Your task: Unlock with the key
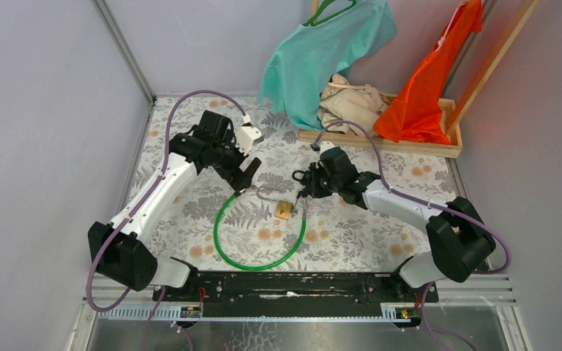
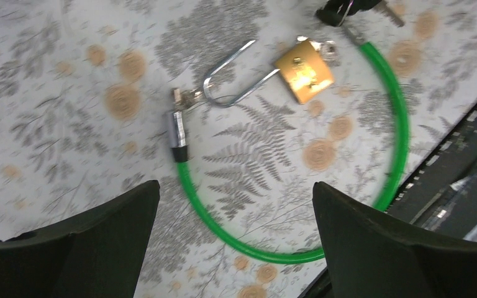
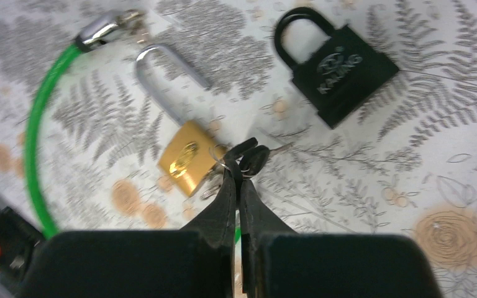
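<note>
A brass padlock (image 1: pixel 284 210) lies on the floral cloth; its steel shackle (image 3: pixel 161 74) looks swung open, with one leg free. It also shows in the left wrist view (image 2: pixel 303 69) and in the right wrist view (image 3: pixel 186 158). My right gripper (image 3: pixel 239 171) is shut on a bunch of black-headed keys (image 3: pixel 251 160) at the padlock's base. A green cable loop (image 1: pixel 260 238) lies round it, its metal end (image 2: pixel 175 127) near the shackle. My left gripper (image 2: pixel 236 192) is open and empty above the cable. A black padlock (image 3: pixel 341 65) lies shut beyond the keys.
A wooden tray (image 1: pixel 410 146) at the back right holds a beige cloth, with a teal shirt (image 1: pixel 322 51) and an orange cloth (image 1: pixel 432 88) hanging over it. The black base rail (image 1: pixel 293 285) runs along the near edge. Grey walls close in both sides.
</note>
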`<action>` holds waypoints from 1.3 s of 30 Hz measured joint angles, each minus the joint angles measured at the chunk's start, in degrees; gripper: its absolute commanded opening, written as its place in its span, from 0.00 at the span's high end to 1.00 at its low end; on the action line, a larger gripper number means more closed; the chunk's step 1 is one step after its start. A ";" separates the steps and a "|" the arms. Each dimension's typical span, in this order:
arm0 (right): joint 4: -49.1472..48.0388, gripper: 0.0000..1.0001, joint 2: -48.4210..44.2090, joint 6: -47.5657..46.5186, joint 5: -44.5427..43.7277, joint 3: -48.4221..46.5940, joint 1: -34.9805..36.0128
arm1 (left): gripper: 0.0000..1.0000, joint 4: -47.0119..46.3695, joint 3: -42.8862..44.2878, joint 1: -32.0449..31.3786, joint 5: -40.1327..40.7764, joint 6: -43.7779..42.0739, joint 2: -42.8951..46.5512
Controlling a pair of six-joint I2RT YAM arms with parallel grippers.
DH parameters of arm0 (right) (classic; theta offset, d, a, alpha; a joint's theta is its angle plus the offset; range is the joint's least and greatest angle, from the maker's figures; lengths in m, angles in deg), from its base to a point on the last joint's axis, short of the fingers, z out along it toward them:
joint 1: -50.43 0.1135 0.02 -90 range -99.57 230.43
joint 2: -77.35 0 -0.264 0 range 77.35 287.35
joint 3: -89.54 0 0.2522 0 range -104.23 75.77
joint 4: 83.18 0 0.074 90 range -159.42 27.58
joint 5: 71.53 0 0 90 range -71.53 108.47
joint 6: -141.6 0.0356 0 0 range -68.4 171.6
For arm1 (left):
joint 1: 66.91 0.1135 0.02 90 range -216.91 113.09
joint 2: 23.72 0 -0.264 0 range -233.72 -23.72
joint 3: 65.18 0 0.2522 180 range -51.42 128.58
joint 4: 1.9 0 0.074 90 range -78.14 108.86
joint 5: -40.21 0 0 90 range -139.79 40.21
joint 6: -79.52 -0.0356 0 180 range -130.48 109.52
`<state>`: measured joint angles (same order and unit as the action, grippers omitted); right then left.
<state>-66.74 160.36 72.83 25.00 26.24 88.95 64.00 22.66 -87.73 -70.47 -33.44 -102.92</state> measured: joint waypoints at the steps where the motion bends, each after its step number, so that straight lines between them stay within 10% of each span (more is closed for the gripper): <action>1: 0.68 1.00 -0.94 0.04 1.86 -0.11 0.00 | 0.00 -0.70 -0.87 0.00 -2.19 -0.04 0.28; 21: 4.28 1.00 -16.76 13.73 23.21 -5.53 0.04 | 0.10 -18.23 -15.63 -0.28 -44.06 3.15 2.82; 39: -1.36 1.00 -16.76 23.02 28.17 -7.96 0.09 | 0.18 -18.60 -15.72 -1.70 -55.69 0.24 2.01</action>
<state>-68.09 143.59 95.85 53.17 18.28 89.04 45.40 6.95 -89.44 -126.17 -33.20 -100.90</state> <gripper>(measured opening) 0.018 0.835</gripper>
